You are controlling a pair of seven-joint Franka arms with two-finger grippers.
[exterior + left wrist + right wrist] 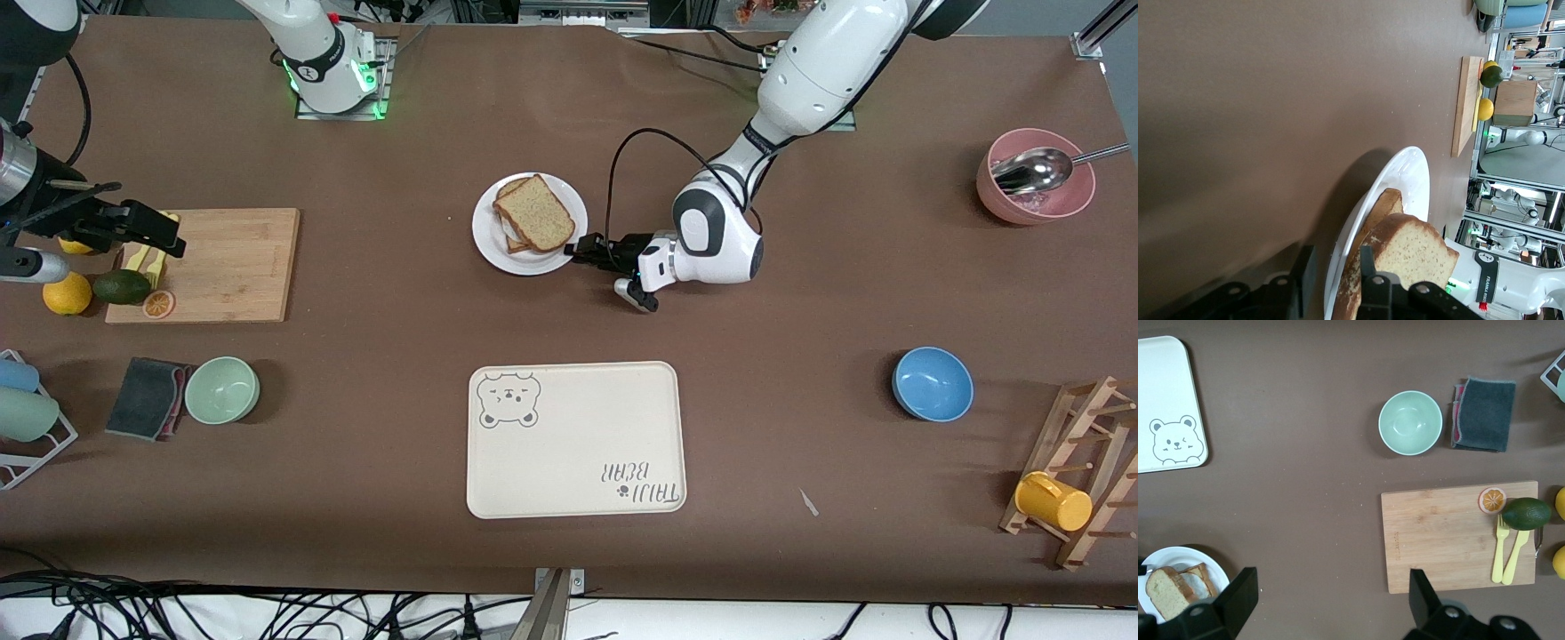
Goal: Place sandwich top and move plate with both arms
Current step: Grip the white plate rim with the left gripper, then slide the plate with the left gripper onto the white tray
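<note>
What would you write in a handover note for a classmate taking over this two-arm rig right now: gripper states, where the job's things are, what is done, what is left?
Left gripper: at the rim of the round white plate, one finger above and one below the rim, not visibly clamped.
Right gripper: open, waiting over the wooden cutting board.
Done: the plain light-brown bread slice lies on top of the sandwich on the plate.
Left: grip the plate and move it; the cream bear-printed tray, nearer the front camera, looks a likely destination.
</note>
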